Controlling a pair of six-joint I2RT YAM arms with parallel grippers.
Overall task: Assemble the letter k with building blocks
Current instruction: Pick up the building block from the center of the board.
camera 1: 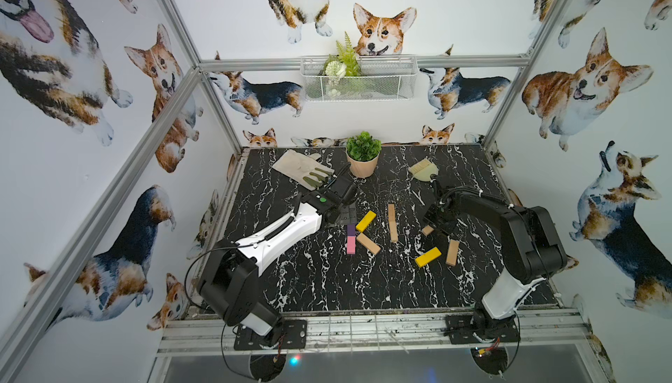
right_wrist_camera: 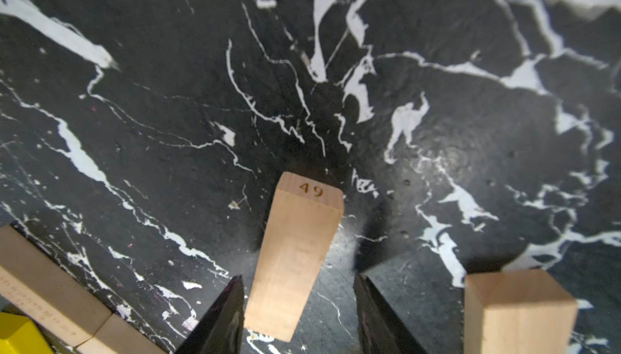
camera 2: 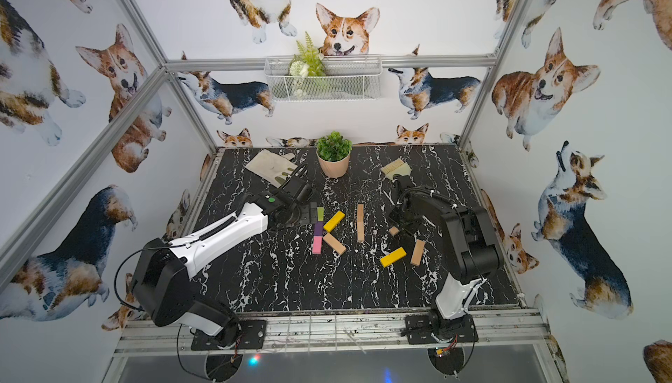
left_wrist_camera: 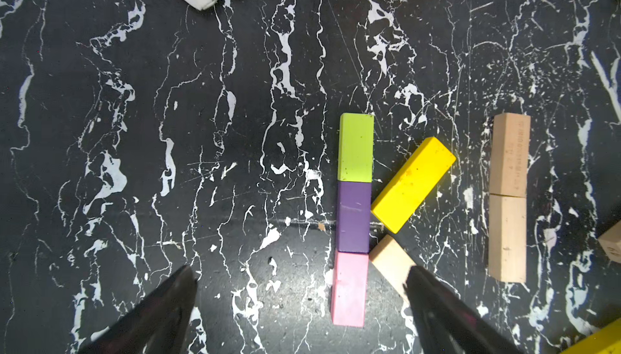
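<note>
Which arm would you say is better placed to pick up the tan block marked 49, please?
The right, likely: the right gripper straddles that tan block with open jaws, one on each side. The left gripper hangs open by the coloured stem, away from it.

Glossy black joint housings and white tapered shells make up the left arm [camera 1: 291, 234] and the right arm [camera 1: 527, 243]. A ribbed black cable [camera 1: 280, 227] lines the left shell, near a green dot [camera 1: 322, 199]. The black base plates [camera 1: 291, 330] carry screws. The left pincer [left_wrist_camera: 301, 270] has shiny black tapered fingers [left_wrist_camera: 161, 312].
</note>
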